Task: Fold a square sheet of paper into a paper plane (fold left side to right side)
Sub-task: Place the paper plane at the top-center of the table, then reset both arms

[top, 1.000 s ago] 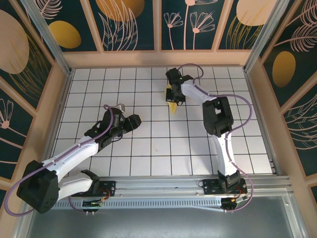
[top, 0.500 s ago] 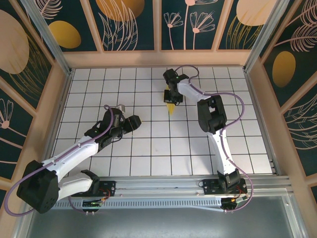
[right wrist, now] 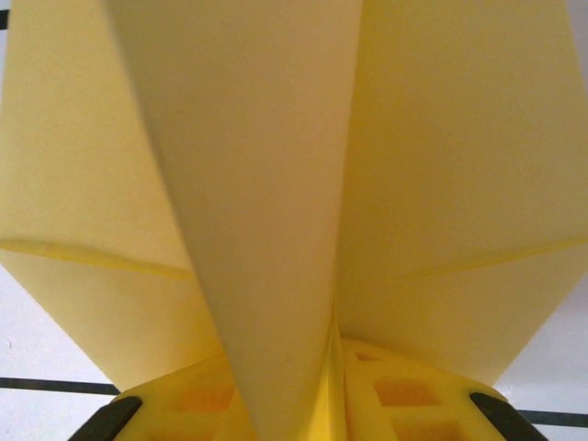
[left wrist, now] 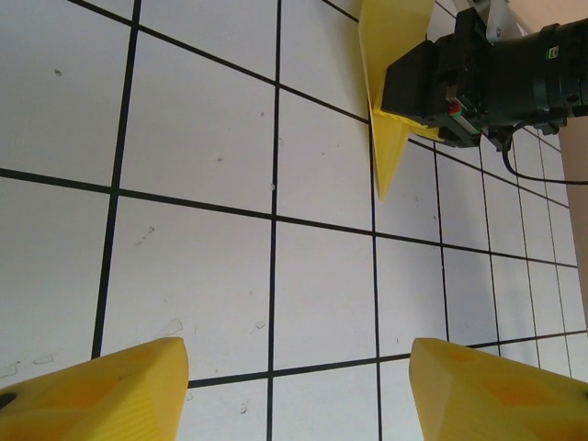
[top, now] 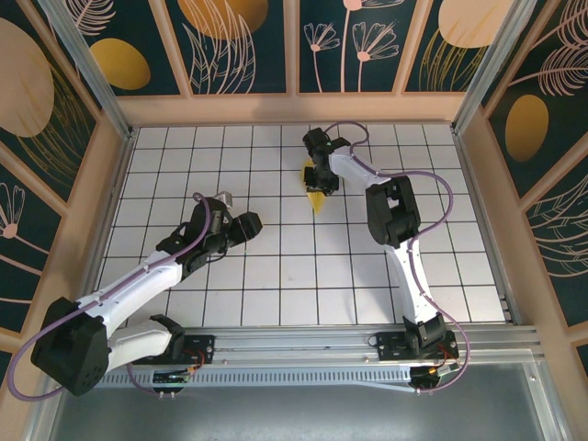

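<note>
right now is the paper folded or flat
Folded: the paper plane is a pointed dart, wings either side of a centre fold.

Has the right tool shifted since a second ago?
Yes. In the top view the right tool, with the paper plane between its fingers, has slid slightly left against the grid lines of the table.

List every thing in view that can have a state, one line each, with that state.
paper plane: folded into a pointed dart, wings spread, centre fold between the right claw's fingers.
left claw: open, empty.
right claw: fingers either side of the plane's centre fold; clamped or released, cannot tell.
</note>
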You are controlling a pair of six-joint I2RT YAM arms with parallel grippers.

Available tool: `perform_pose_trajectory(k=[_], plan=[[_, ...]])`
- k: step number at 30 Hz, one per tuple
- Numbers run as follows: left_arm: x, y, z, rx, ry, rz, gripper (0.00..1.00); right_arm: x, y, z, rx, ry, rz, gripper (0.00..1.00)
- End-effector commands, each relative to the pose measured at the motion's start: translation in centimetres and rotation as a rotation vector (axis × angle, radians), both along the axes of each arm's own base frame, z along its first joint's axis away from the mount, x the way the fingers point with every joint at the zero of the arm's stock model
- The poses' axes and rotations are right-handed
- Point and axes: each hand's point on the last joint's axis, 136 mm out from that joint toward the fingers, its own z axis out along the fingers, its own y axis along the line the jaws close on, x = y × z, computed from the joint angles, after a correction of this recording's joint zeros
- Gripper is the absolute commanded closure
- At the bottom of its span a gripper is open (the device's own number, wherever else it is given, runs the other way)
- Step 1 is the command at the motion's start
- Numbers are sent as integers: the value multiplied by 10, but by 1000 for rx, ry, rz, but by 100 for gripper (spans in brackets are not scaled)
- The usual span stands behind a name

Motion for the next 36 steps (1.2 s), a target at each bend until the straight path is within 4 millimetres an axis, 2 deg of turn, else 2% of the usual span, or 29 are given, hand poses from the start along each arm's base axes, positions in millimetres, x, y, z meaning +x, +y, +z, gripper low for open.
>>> perform_pose_trajectory(k=[1, 22, 26, 27, 32, 36], plan=[[6, -1, 13, 8, -27, -4, 32, -8, -8, 4, -27, 22, 10, 74], [27, 4, 38, 17, -83, 9, 20, -16, -2, 54, -34, -45, 60, 68], [30, 9, 43, 16, -95, 26, 15, -25, -1, 72, -32, -52, 77, 67], [32, 12, 44, 18, -97, 38, 13, -26, -4, 78, -54, -66, 75, 62], [43, 40, 54, 48, -134, 132, 6, -41, -20, 123, -83, -163, 83, 57], [53, 87, 70, 134, -211, 297, 1, -57, -43, 162, -43, -299, 66, 51]])
